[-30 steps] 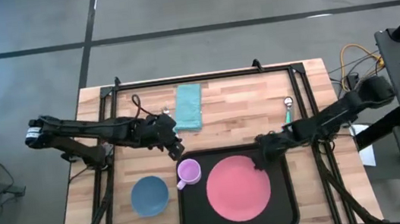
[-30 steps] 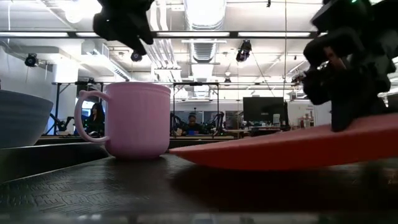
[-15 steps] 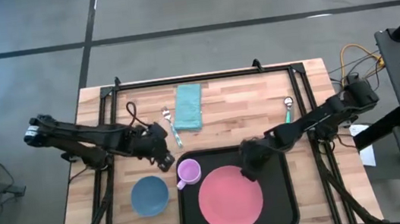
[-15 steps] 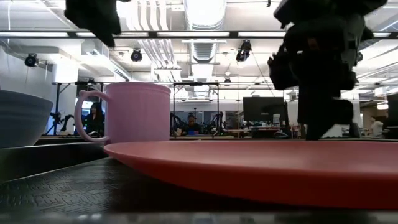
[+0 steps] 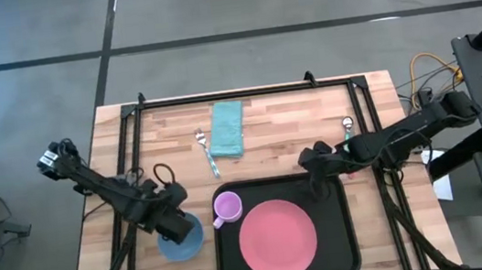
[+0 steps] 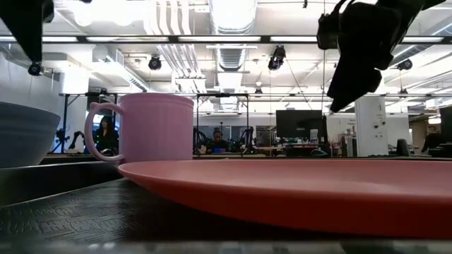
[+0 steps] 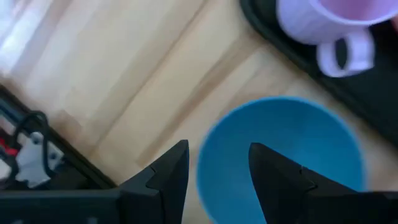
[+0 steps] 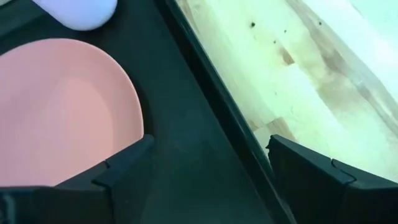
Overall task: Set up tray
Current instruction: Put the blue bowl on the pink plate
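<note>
Scanning from your left, you see the left pincer (image 5: 178, 226) hanging over the blue bowl (image 5: 181, 237), fingers apart and empty. The black tray (image 5: 342, 242) sits at the desk's (image 5: 286, 129) near edge, carrying the pink mug (image 5: 226, 209) and pink plate (image 5: 277, 237). The right pincer (image 5: 316, 164) hovers spread wide above the tray's far right corner.

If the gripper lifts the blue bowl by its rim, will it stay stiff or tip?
The blue bowl looks rigid, so it should probably keep its shape. Gripped at one edge by the left gripper, it may tilt. Its smooth surface could be slippery.
</note>
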Controlling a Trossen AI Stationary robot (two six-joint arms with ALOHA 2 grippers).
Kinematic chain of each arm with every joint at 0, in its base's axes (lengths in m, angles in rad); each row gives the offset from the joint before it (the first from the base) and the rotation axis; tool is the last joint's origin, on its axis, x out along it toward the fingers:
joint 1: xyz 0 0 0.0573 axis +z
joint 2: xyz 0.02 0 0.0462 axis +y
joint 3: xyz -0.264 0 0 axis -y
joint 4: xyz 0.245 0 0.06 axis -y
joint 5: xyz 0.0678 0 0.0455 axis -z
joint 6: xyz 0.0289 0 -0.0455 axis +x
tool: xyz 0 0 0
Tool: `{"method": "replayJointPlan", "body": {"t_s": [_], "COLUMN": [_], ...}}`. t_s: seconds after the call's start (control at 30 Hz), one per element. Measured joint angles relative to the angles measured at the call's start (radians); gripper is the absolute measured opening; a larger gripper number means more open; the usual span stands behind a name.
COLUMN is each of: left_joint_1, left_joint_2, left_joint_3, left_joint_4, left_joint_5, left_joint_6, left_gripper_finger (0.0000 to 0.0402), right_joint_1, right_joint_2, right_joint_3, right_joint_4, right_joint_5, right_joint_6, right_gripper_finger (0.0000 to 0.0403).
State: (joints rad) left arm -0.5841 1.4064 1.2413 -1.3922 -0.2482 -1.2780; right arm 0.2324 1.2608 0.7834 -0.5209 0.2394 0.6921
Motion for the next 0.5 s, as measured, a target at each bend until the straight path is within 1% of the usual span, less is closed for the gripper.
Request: {"method": "replayJointPlan", "body": {"t_s": [0.13, 0.3, 0.37, 0.5], "left_joint_1": [0.004, 0.002, 0.002, 0.003], "left_joint_2": [0.014, 0.013, 0.013, 0.007], "left_joint_3": [-0.052, -0.138, -0.169, -0.202], "left_joint_4": [0.037, 0.130, 0.155, 0.226], "left_joint_5": [-0.020, -0.038, -0.036, 0.034], "left_joint_6": [0.130, 0.373, 0.437, 0.535], "left_gripper_finger": [0.0148, 0.0148, 0.0148, 0.0148], "right_joint_1": [0.000, 0.000, 0.001, 0.001], "right_joint_2": [0.004, 0.004, 0.004, 0.005], "right_joint_3": [-0.001, -0.001, -0.001, -0.001], "right_joint_4": [0.000, 0.000, -0.001, -0.003], "right_joint_5": [-0.001, -0.025, -0.031, -0.036], "right_joint_6": [0.001, 0.003, 0.008, 0.010], "right_gripper_finger": [0.0291, 0.0284, 0.0281, 0.0275]}}
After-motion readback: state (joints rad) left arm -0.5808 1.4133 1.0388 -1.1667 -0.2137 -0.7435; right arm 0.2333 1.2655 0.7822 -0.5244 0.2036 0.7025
